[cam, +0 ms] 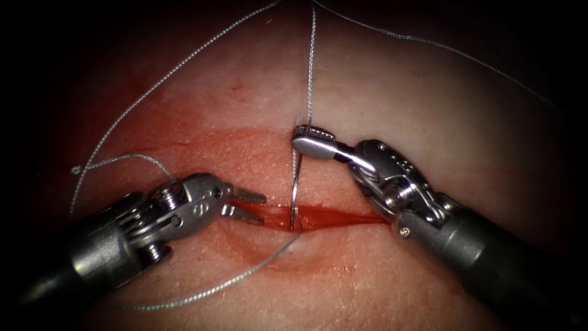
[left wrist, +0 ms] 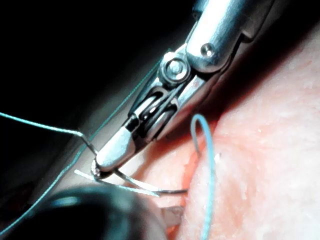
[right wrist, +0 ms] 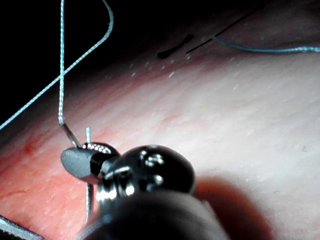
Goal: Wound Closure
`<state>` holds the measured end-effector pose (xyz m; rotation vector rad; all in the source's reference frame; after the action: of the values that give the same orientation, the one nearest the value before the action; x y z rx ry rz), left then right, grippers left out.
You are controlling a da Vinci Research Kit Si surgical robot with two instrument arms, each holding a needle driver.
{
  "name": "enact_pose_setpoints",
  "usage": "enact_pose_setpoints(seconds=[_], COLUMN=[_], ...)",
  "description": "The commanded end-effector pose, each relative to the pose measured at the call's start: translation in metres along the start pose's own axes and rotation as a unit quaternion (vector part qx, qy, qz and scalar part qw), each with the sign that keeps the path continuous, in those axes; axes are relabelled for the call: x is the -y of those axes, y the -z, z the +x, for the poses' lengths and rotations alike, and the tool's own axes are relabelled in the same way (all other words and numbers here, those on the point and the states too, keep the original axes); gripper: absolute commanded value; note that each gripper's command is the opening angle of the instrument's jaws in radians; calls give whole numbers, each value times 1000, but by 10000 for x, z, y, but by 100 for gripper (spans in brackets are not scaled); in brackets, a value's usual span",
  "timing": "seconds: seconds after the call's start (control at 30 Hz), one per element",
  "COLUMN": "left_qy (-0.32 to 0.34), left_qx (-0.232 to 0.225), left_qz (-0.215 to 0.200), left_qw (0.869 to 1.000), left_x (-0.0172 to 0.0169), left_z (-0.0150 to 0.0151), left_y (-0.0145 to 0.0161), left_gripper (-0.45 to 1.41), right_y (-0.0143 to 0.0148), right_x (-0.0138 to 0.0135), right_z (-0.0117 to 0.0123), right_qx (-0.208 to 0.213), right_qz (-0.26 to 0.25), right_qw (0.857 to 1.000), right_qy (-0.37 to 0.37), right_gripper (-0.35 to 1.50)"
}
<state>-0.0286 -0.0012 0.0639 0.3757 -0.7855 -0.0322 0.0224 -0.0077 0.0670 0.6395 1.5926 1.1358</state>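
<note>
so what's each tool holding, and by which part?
Right tool: the needle, gripped near its thread end, tip down in the cut. Left tool: jaws open, holding nothing.

Your endoscope looks down on the tissue (cam: 429, 92) from above and in front, near enough that the cut (cam: 318, 216) lies across the middle, with the left tool (cam: 247, 205) entering from lower left and the right tool (cam: 312, 140) from lower right. Your left wrist camera sits very close and looks across the cut at the right tool (left wrist: 112, 155), which grips the needle (left wrist: 145, 187). Your right wrist camera rides just behind the right tool (right wrist: 82, 160), looking along its shaft over the tissue (right wrist: 240, 115). All three views share the right tool's jaws, the needle (cam: 294, 196) and the thread (cam: 310, 67) rising from it.
</note>
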Motion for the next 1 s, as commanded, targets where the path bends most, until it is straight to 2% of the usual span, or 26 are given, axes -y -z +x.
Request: enact_pose_setpoints(seconds=[0.03,0.13,0.23,0.47,0.5,0.53,0.6,0.63,0.7,0.73,0.77,0.87,0.9,1.0], left_qy=[-2,-2,0,0,0,-11,-20,-20,-24,-23,-23,-18,-9,6], left_qx=[2,5,11,13,13,23,28,44,65,75,79,115,163,211], left_qz=[-2,4,5,7,7,15,19,32,37,39,36,34,36,37], left_qw=[1000,1000,1000,1000,1000,1000,999,998,997,996,996,993,986,977], left_x=[-9,-6,-5,-7,-6,-4,-2,0,-2,-7,-10,-18,-25,-28], left_z=[-9,-10,-14,-16,-17,-19,-20,-23,-27,-31,-33,-46,-65,-96], left_y=[4,5,9,12,13,14,15,17,23,29,33,52,77,111], left_gripper=[0,9,-3,-1,15,24,26,32,31,41,59,62,62,64], right_y=[-6,-2,3,3,2,3,3,4,5,5,5,7,10,13], right_x=[4,9,12,13,13,13,12,11,9,7,6,4,5,8], right_z=[9,5,4,2,-1,-3,-5,-9,-13,-17,-19,-25,-29,-31], right_qx=[5,10,29,26,17,14,9,7,7,2,2,1,3,6], right_qz=[-4,-10,-26,-34,-35,-39,-43,-44,-43,-39,-39,-37,-38,-41], right_qw=[1000,1000,999,998,997,996,995,995,994,993,992,990,988,986], right_qy=[3,-25,-25,-50,-70,-80,-85,-94,-104,-114,-122,-137,-150,-164], right_gripper=[-35,-35,-35,-35,-35,-35,-35,-35,-35,-35,-35,-35,-35,-35])
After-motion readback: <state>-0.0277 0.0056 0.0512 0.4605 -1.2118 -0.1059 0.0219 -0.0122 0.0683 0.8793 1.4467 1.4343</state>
